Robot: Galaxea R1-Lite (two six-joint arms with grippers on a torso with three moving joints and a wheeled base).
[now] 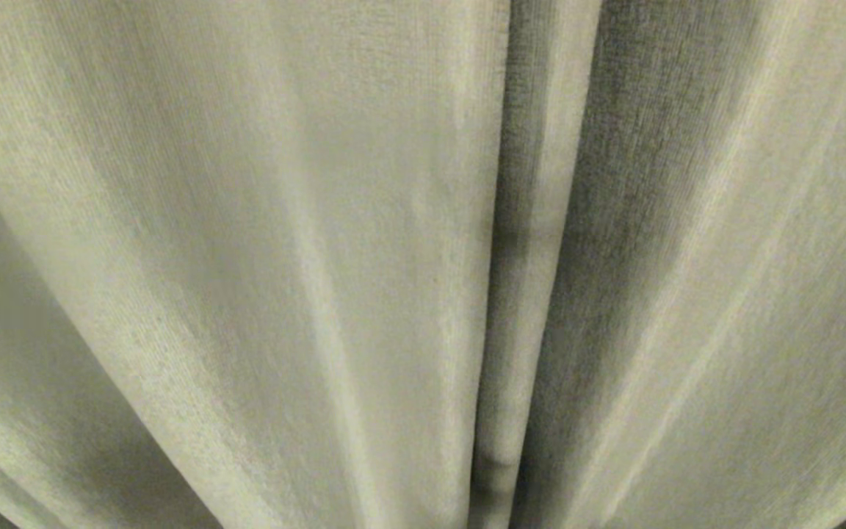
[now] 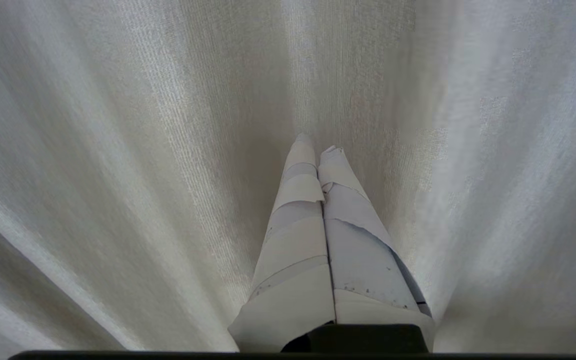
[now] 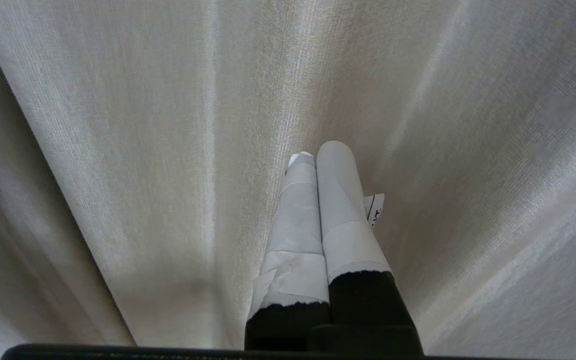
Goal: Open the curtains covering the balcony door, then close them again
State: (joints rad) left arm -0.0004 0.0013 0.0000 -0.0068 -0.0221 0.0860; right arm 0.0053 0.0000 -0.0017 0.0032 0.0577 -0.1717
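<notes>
curtains [image 1: 320, 257] fully drawn, filling every view, door hidden behind; left gripper [image 2: 317, 145] and right gripper [image 3: 320, 152] both clenched empty, tips aimed at pleats, likely to part fabric

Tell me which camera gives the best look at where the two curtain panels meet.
The head view: the curtains fill it, with a dark vertical seam right of centre. Each wrist view shows only pleated fabric beyond its shut gripper, left gripper, right gripper, with no seam.

Curtains [image 1: 320, 257] hang right before me, filling my view; left gripper [image 2: 318, 145] and right gripper [image 3: 318, 152] both point at them.
</notes>
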